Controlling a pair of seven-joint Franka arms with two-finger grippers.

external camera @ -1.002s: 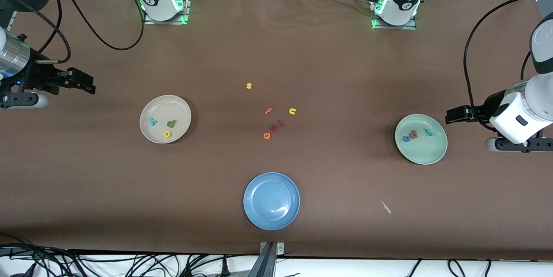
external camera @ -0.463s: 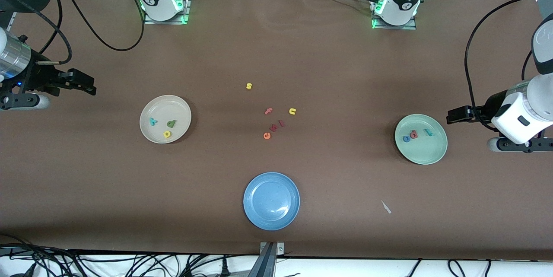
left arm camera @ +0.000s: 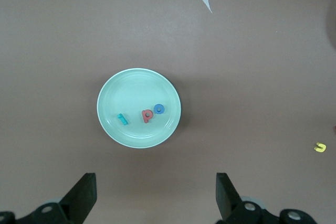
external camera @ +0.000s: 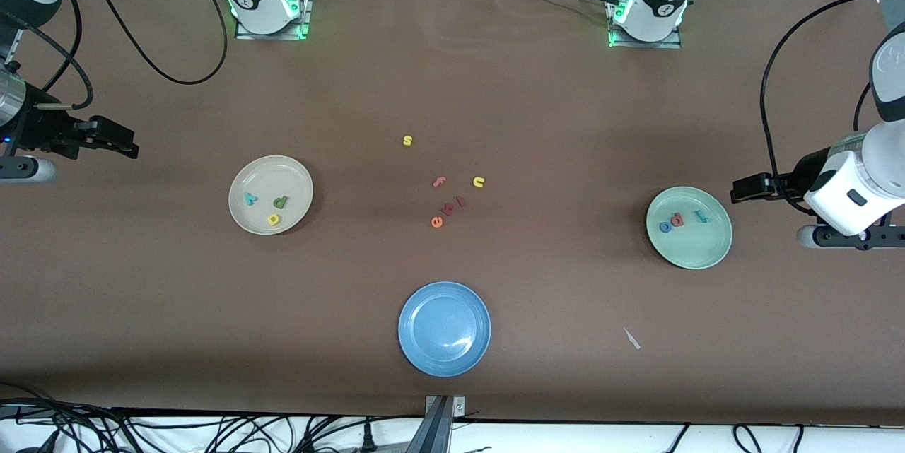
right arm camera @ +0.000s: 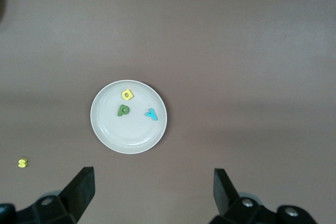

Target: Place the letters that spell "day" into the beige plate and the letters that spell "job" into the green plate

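Since the earlier frame the right hand (external camera: 131, 149) has drawn back toward the right arm's end of the desk, while the left hand and every letter lie as they did. The right hand hangs in the air over bare brown desk (external camera: 565, 121) just off that end, its two black fingers (right arm camera: 79, 190) spread wide and holding nothing.

Nearest it lies the round cream-beige plate (external camera: 297, 181), and in it the letters that spell "day": the teal forked "y" (external camera: 250, 198), the dark green stem-and-bowl "d" (external camera: 281, 202) and the rounded yellow "a" (external camera: 273, 219), set close together and apart from the rim.

Mid-desk, a small yellow "s" (external camera: 407, 140) lies alone, nearer the robots' bases. A loose cluster sits nearer the camera: a salmon "f" (external camera: 440, 181), a yellow "u" (external camera: 479, 182), a salmon "l" (external camera: 460, 202), a salmon "k" (external camera: 447, 210) and an orange "e" (external camera: 437, 222). Closest to the camera is a round blue plate (external camera: 410, 319).

A pale scrap (external camera: 631, 338) lies on the desk between the blue plate and the round mint-green plate (external camera: 696, 255). In the green plate lie the letters that spell "job": the blue ring "o" (external camera: 665, 227), the salmon-red "b" (external camera: 676, 220) touching it, and the teal hooked "j" (external camera: 702, 215) just beside.

The left hand (external camera: 739, 190) hangs over the desk beside the green plate, toward the left arm's end, fingers (left arm camera: 223, 190) spread and empty.

Black cables (external camera: 212, 428) trail along the desk's camera-side edge.
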